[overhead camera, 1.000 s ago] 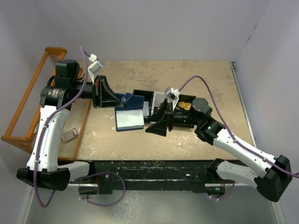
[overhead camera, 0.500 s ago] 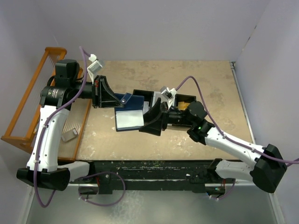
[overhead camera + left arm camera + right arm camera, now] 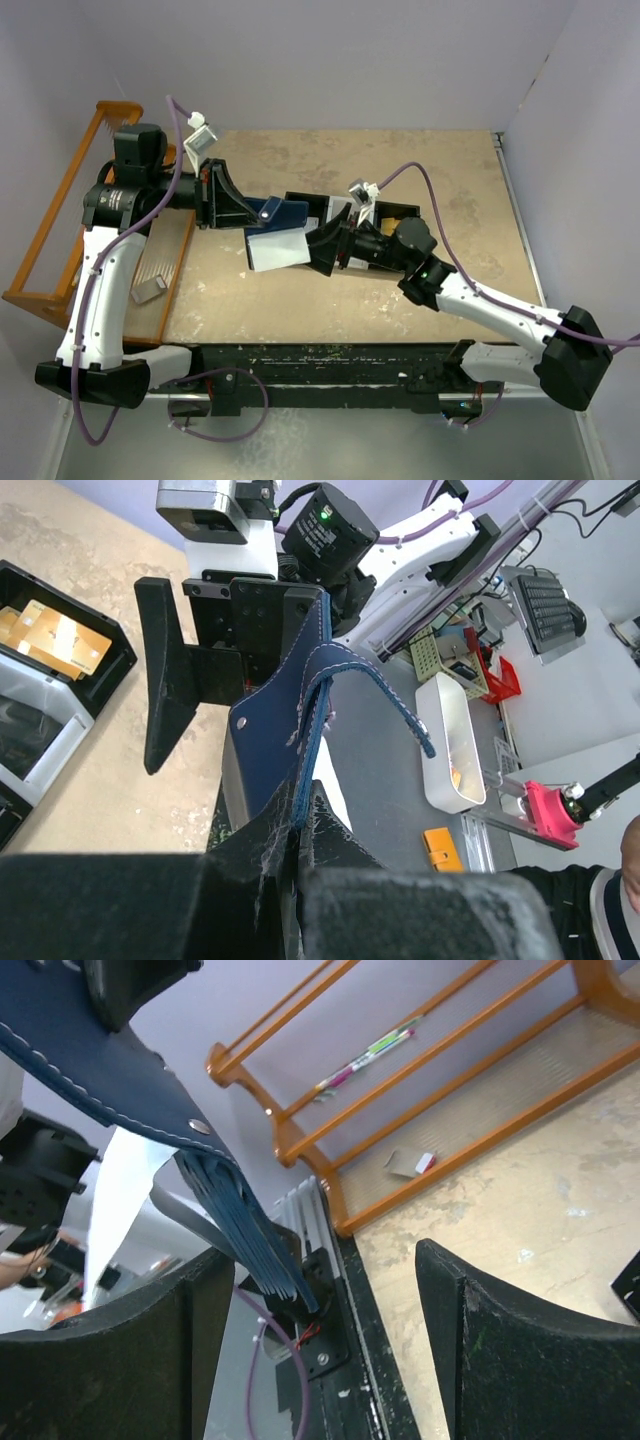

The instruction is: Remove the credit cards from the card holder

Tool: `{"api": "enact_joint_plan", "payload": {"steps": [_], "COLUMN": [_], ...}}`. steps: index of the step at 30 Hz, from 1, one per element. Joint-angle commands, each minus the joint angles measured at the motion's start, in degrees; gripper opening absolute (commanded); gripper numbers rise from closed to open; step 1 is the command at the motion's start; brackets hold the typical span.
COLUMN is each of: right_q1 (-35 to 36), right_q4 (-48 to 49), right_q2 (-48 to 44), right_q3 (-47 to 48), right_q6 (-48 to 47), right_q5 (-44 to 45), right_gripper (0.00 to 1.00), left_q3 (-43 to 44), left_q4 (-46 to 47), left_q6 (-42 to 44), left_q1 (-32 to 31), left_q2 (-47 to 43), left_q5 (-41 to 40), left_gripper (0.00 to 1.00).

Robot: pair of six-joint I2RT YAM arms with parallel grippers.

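Around the middle of the table (image 3: 300, 300), over the left part of the black tray (image 3: 305, 200), the right gripper (image 3: 322, 250) points leftward, its fingers spread wide with nothing clamped between them. Directly ahead of it hangs the card holder (image 3: 278, 248) — open, lifted off the table just left of the tray, its pale inner face turned up toward the overhead camera and its navy flap rising behind. Seen from the right wrist, the holder's layered pocket edges dangle in the gap ahead of the spread fingers; whether either finger touches them cannot be told. The left gripper (image 3: 250, 212), further left of the tray, is pressed together on the navy flap, pinching its stitched edge. In the tray itself a small yellow-brown cardboard box lies in one compartment — the right-hand end in the overhead view. Far left of the tray, past the table's side, stands an orange rack (image 3: 118, 112) with a small grey block (image 3: 150, 290) on its floor.
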Motion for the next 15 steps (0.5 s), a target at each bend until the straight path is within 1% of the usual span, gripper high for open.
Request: {"api": "enact_joint_plan", "payload": {"steps": [1,6,11,15], "right_q1": [1.26,4.21,5.56,5.53], "right_q4": [2.41,7.28,10.68,14.93], "right_q2": [-2.42,-1.81,0.68,0.15], "right_q3": [1.85,1.62,4.83,5.20], "right_q6": [-1.52,-2.21,-2.52,-1.25], "right_q5": [8.16,12.80,11.46,9.30], "right_gripper": [0.76,0.79,0.80,0.80], "left_q3": [2.27,2.14,1.66,1.04], "left_q4": [3.69,5.18,5.53,5.42], "left_q6": [-3.51,-5.33,-5.89,-5.73], "left_q1": [0.21,0.19,0.19,0.19], "left_q2": [-0.24,-0.37,-0.60,-0.84], "left_q5": [3.62,3.94,4.15,4.29], "left_gripper": [0.00,0.00,0.00,0.00]}}
